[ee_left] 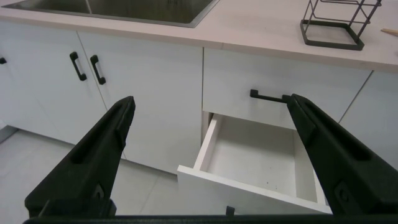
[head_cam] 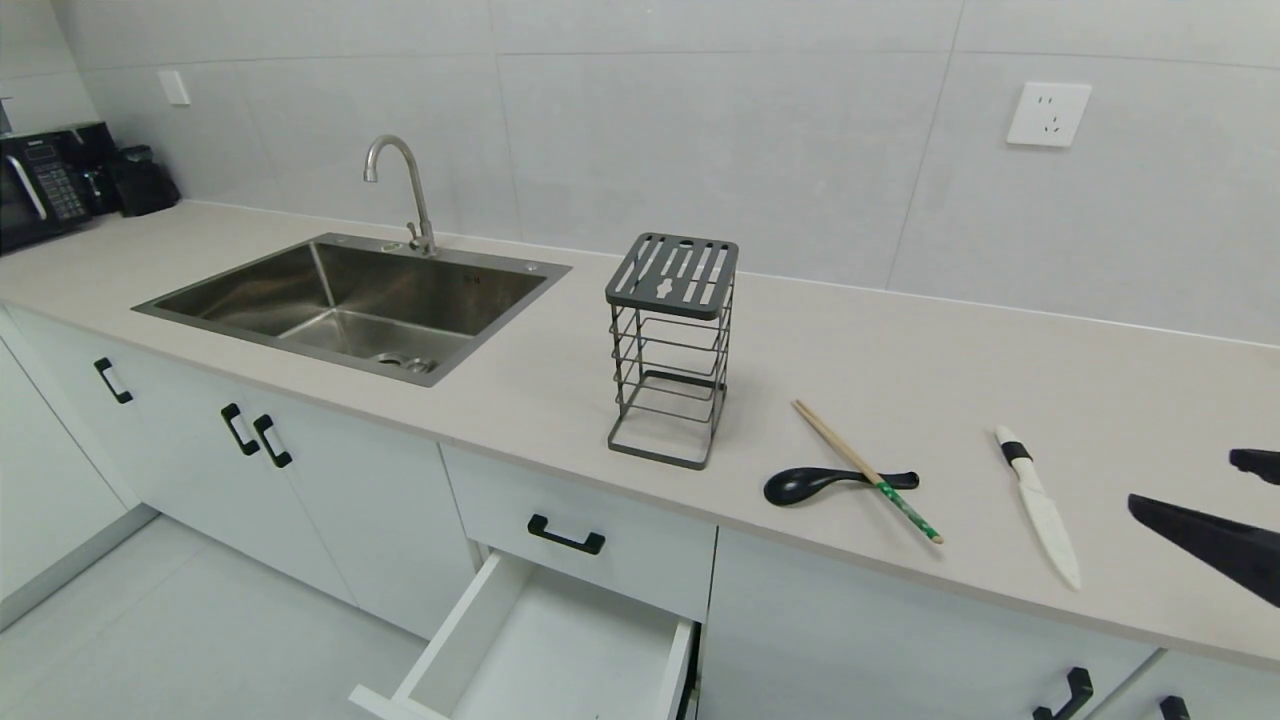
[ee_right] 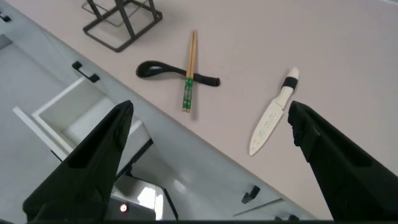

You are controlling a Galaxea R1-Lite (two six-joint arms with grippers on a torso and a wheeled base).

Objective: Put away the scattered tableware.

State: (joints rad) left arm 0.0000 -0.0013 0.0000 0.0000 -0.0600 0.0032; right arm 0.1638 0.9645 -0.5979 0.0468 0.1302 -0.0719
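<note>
Tableware is all out on the counter (head_cam: pixel 900 360), nothing stowed yet. The spoon (head_cam: pixel 795 487) lies to the right of the rack (head_cam: pixel 672 275), and the chopsticks (head_cam: pixel 867 471) lie across its handle, touching it. The knife (head_cam: pixel 1040 508) lies apart from them, further right, flat on the counter. The rack stands upright between the sink (head_cam: pixel 350 300) and the spoon. The drawer (ee_left: pixel 249 155) under the counter is pulled open. Your right gripper (head_cam: pixel 1235 500) hangs over the counter's front edge just beside the knife, jaws wide apart, holding nothing. Your left gripper (ee_left: pixel 211 162) is low in front of the cabinets (ee_left: pixel 143 93), facing the open drawer, jaws spread wide too, nothing in them. My read: you're at the first pick and no grasp is made yet. The knife is closest to your right gripper, so I'd take it first. Come down over it near the black band, set the jaws across its width, then close and lift. It lies flat, so the fingertips need to get right down to the surface. The task doesn't say rack or drawer, but the slotted rack top looks made for knife and chopsticks. Lift the chopsticks before the spoon, or they'll likely roll.
</note>
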